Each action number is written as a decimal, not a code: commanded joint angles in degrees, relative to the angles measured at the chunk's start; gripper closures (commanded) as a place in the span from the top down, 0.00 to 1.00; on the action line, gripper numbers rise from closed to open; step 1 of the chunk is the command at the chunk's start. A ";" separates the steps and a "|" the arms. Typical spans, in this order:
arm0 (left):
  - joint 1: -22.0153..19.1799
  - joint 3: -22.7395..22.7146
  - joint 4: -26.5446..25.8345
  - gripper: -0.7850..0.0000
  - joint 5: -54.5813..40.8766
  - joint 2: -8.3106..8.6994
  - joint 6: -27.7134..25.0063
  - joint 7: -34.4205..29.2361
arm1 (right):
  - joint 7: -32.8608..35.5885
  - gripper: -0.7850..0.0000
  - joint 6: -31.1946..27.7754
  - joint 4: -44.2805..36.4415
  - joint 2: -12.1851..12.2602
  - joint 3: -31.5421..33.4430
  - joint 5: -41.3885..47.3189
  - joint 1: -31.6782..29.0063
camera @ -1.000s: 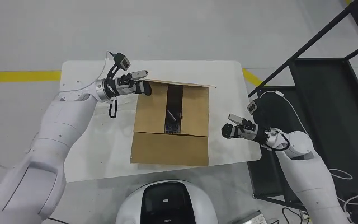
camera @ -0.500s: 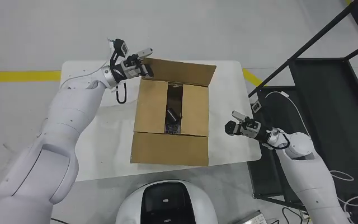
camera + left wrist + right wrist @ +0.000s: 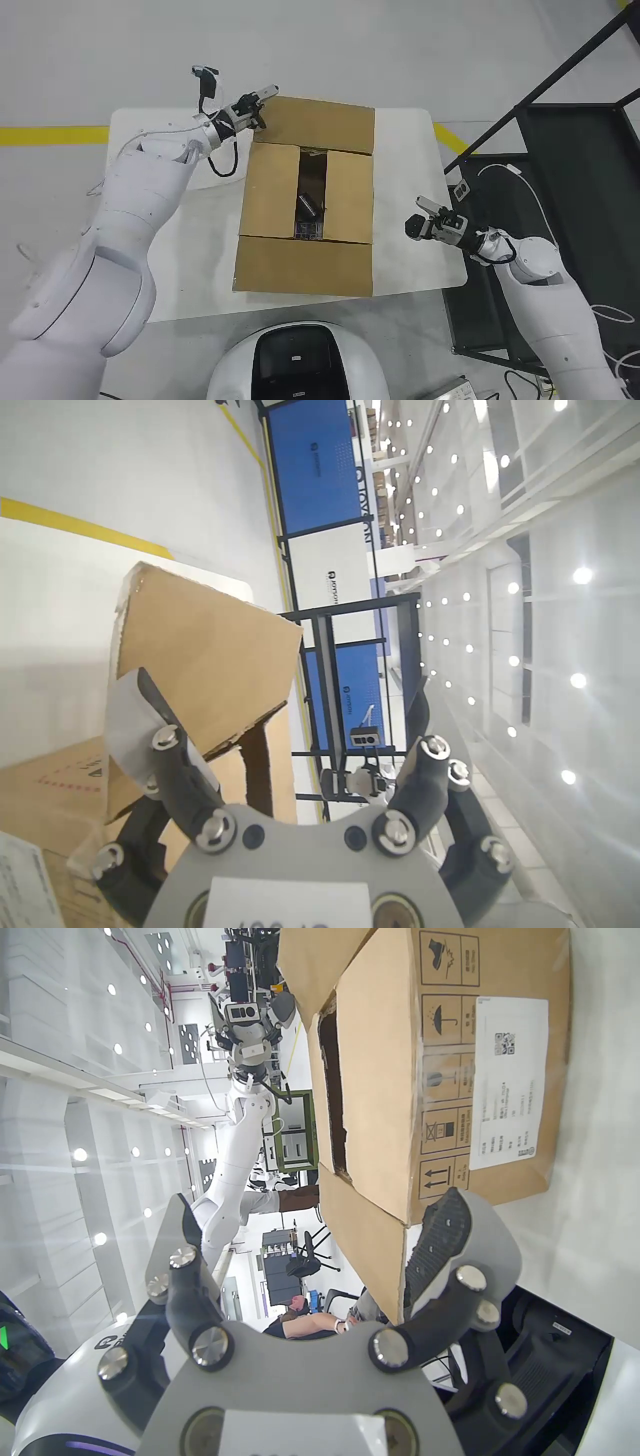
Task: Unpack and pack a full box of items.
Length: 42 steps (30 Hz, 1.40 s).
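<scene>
Left gripper (image 3: 260,105) spread wide and empty, one finger against the far flap (image 3: 320,122) of the box (image 3: 275,190) mid-desk (image 3: 180,250). Right gripper (image 3: 413,216) is wide open too, empty, just beside the box's right side.

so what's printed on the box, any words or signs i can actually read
handling signs on the cardboard box side: among them an umbrella, a glass, a stacking mark, two up arrows; captions too small to read.
white label beside them: a square code and fine print, too small to read.
</scene>
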 commanded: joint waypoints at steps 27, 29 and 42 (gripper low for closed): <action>-2.65 0.80 2.71 1.00 12.62 -1.20 3.46 -9.30 | -0.04 1.00 -0.34 0.10 -0.15 -0.98 -0.45 0.48; -2.82 0.47 3.14 1.00 12.76 -0.91 3.48 -10.38 | 0.01 1.00 -0.37 0.07 -0.16 -1.09 -0.51 0.51; -3.29 -7.75 4.49 1.00 1.37 2.94 -4.02 -12.98 | -1.36 1.00 0.23 -3.74 -0.20 -3.74 -7.22 2.62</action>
